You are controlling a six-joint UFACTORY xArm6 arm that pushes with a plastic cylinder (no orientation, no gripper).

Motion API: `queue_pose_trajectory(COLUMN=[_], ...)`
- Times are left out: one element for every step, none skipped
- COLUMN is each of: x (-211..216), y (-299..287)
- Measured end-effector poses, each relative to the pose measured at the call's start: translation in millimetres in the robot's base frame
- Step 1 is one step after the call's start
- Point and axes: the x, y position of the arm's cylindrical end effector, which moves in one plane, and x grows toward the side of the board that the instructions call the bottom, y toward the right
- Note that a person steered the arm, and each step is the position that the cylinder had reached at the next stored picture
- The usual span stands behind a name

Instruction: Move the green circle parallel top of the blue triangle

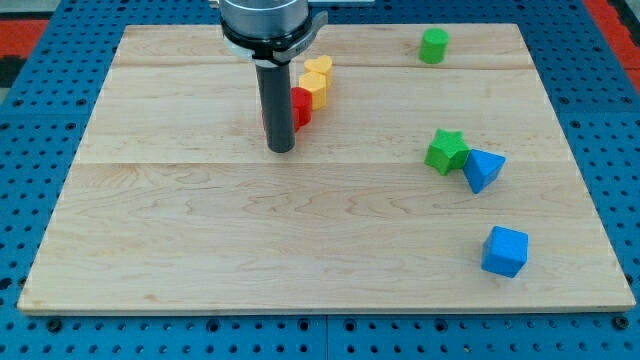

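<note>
The green circle [433, 45] stands near the view's top right of the wooden board. The blue triangle [483, 169] lies at the right, touching a green star [446, 150] on its left. My tip [281, 149] rests on the board left of centre, far to the left of both the green circle and the blue triangle. The rod stands just in front of a red block [300, 105], partly hiding it.
A yellow block [317, 81] sits just above the red block, touching it. A blue cube [504, 251] lies at the lower right. The wooden board [200, 250] rests on a blue perforated base.
</note>
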Motion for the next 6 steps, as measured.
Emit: queue_pose_trajectory(x=[2.3,-31.2,-55.9,-84.9,-130.2,-172.0], y=[35.5,88.3,149.0,209.9,246.9,261.4])
